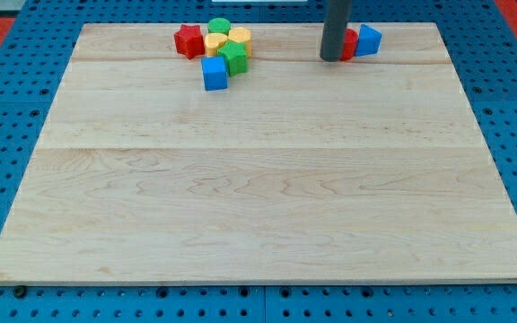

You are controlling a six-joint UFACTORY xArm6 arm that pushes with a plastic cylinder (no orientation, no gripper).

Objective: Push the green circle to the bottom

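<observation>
Wooden board point(258, 179) on blue pegboard. Green circle point(219, 26) sits at the view's top, left of centre, in a block cluster; my tip point(333, 57) rests well right of it, holding nothing.

Board: pale wooden top point(258, 197) on blue pegboard point(7, 108).
Top-left cluster: red star point(188, 40), green circle point(219, 26), two yellow blocks point(215, 43), green block point(234, 56), blue cube point(214, 74).
Top right: red block point(351, 42), blue block point(368, 39).
</observation>
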